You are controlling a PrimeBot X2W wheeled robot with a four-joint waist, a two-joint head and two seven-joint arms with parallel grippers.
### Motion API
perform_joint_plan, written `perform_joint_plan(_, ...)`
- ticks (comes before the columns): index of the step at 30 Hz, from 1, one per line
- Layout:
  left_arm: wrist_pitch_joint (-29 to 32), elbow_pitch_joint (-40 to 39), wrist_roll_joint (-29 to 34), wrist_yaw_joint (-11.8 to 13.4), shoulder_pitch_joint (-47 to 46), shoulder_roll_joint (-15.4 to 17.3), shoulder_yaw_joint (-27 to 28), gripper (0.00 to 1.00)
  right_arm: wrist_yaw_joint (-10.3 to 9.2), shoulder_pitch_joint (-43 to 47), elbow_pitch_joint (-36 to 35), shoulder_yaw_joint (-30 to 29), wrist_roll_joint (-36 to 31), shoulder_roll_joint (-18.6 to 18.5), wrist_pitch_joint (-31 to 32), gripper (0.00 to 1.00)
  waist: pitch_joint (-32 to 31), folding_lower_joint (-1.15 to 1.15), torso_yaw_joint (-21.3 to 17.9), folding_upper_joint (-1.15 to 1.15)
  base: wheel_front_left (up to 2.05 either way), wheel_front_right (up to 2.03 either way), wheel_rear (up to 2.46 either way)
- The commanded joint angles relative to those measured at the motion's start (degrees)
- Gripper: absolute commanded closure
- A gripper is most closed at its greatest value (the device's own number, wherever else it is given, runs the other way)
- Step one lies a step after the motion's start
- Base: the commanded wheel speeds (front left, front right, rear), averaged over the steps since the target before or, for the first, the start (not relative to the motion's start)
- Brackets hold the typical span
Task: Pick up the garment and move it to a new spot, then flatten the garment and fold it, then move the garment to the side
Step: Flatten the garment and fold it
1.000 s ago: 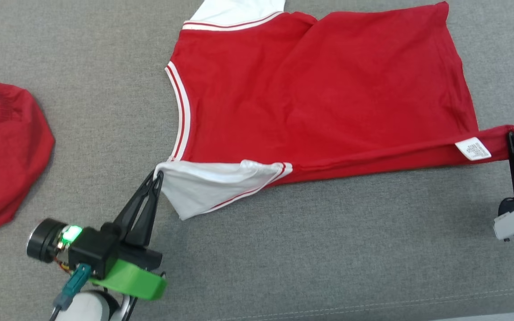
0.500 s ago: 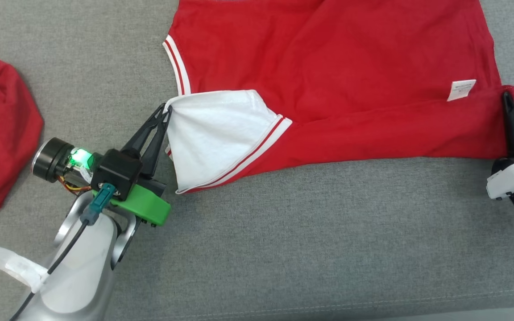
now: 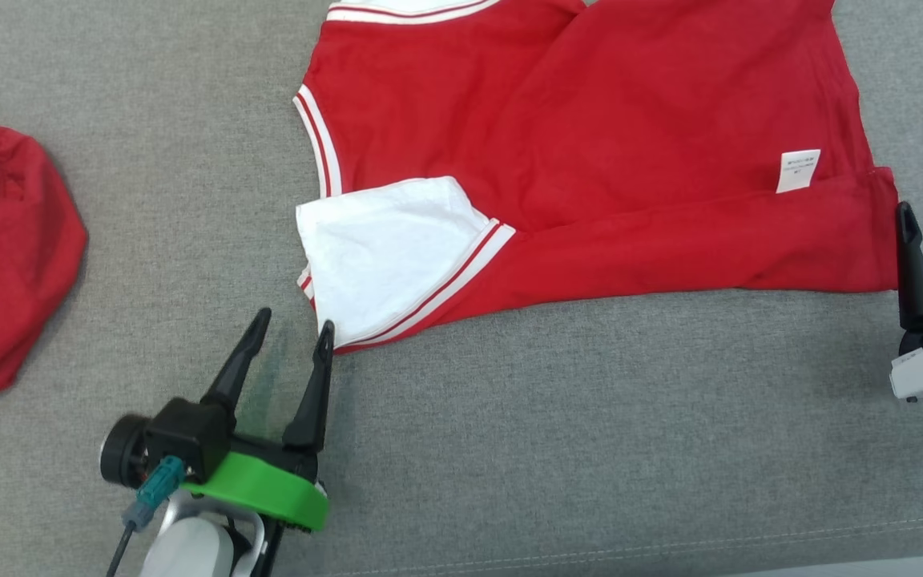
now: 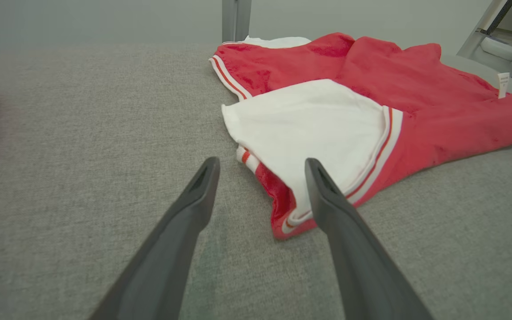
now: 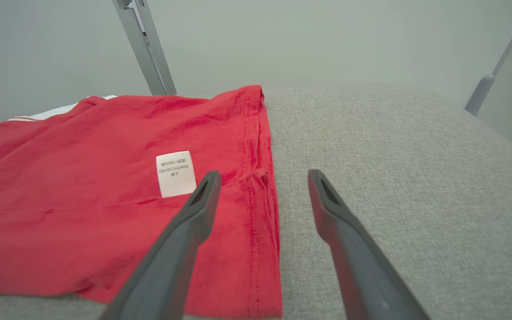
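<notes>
Jaws on the left arm stand wide apart and grip nothing. Its two dark fingers (image 3: 235,367) rest low over the grey counter (image 3: 590,449). The inner tip lies just beside the near corner of the white sleeve (image 3: 385,240); contact cannot be confirmed. In the left wrist view that same finger (image 4: 336,213) overlaps the sleeve's striped hem (image 4: 385,146), and the other finger is over bare fabric.

Jaws on the right arm are likewise spread and empty. One finger (image 3: 914,272) stands just off the garment's near right corner, and the other shows at the picture's right edge. In the right wrist view one finger (image 5: 194,218) lies over the red fabric left of the stitched side hem, its mate over bare counter.

Task item: the red garment (image 3: 590,144) lies spread on the counter between the two arms and free of both. It is a jersey with white and red trim. The white sleeve is laid flat on its near left part. A crease runs from the sleeve toward a white label (image 3: 798,170) near the right side. Some wrinkles remain across the body.

Other item: a second red garment (image 3: 5,256) lies bunched at the far left, well apart from the first. Metal posts (image 5: 149,53) stand behind the counter.
</notes>
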Motion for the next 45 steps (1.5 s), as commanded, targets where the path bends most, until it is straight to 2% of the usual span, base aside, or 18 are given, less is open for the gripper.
perform_joint_plan(1, 0.4, -0.3, -1.1, -0.2, 1.6, -0.3, 0.0, 0.00, 0.00, 1.1, -0.5, -0.5, -0.1, 0.5, -0.2, 0.00, -1.4, 0.00, -0.5, 0.00, 0.00, 0.00, 0.00)
perform_joint_plan(9, 2.6, 2.4, -2.7, -0.4, 1.4, -0.2, -0.6, 0.00, 0.01, 1.8, -0.7, 1.0, 0.6, 1.9, -0.2, 0.00, -1.9, 0.00, -1.9, 0.00, 0.00, 0.00, 0.00)
perform_joint_plan(16, 4.4, 7.8, -1.9, 1.2, -2.5, -0.3, -0.8, 0.00, 0.01, 0.6, -0.5, 2.1, 1.3, 1.7, -0.2, 0.00, -1.0, 0.00, -2.5, 0.00, 0.00, 0.00, 0.00)
perform_joint_plan(17, 4.9, 8.4, -2.1, 1.4, -2.9, -0.5, -0.8, 0.10, 0.01, 0.6, -0.3, 2.3, 1.5, 1.7, -0.2, 0.00, -0.8, 0.00, -2.5, 0.00, 0.00, 0.00, 0.00)
perform_joint_plan(18, 5.4, 8.9, -2.6, 1.2, -3.1, -0.8, -0.8, 0.32, 0.01, 0.6, -0.2, 2.3, 1.6, 1.7, -0.2, 0.00, -0.7, 0.00, -2.4, 0.00, 0.00, 0.00, 0.00)
perform_joint_plan(20, 6.3, 9.5, -3.3, 0.5, -3.3, -1.2, -1.2, 0.83, 0.01, 0.6, 0.7, 2.4, 2.0, 1.9, -0.2, 0.00, -0.5, 0.00, -2.3, 0.00, 0.00, 0.00, 0.00)
perform_joint_plan(21, 7.0, 9.8, -4.3, 0.1, -3.3, -1.5, -1.4, 1.00, 0.01, 0.5, 1.3, 2.5, 2.4, 2.0, -0.2, 0.00, -0.5, 0.00, -2.2, 0.00, 0.00, 0.00, 0.00)
perform_joint_plan(26, 7.9, 8.2, -7.6, -1.4, -1.9, -1.1, -2.0, 1.00, 0.01, 0.0, 6.0, 4.1, 5.5, 2.6, -0.2, 0.00, -0.7, 0.00, -1.6, 0.00, 0.00, 0.00, 0.00)
perform_joint_plan(33, 9.1, 2.4, -10.2, -1.7, 0.9, 0.5, -1.8, 1.00, 0.01, -3.3, 12.1, 8.1, 11.3, 3.2, -0.2, 0.00, -0.6, 0.00, -1.1, 0.00, 0.00, 0.00, 0.00)
perform_joint_plan(35, 9.8, 0.8, -10.6, -1.8, 1.6, 0.9, -1.7, 1.00, 0.01, -4.3, 12.7, 9.3, 12.3, 2.5, -0.2, 1.00, -0.5, 0.00, -0.7, 0.00, 0.00, 0.00, 0.00)
perform_joint_plan(38, 10.9, -1.2, -11.1, -1.6, 2.4, 1.7, -1.8, 1.00, 0.01, -3.6, 13.4, 11.9, 14.7, 1.0, -0.2, 1.00, -0.8, 0.00, -0.2, 0.00, 0.00, 0.00, 0.00)
perform_joint_plan(45, 13.5, -5.4, -12.8, -0.7, 6.4, 2.6, -2.0, 1.00, -0.05, 0.6, 11.2, 13.1, 16.3, -3.8, -0.2, 1.00, -2.1, 0.00, -0.3, 0.00, 0.00, 0.00, 0.00)
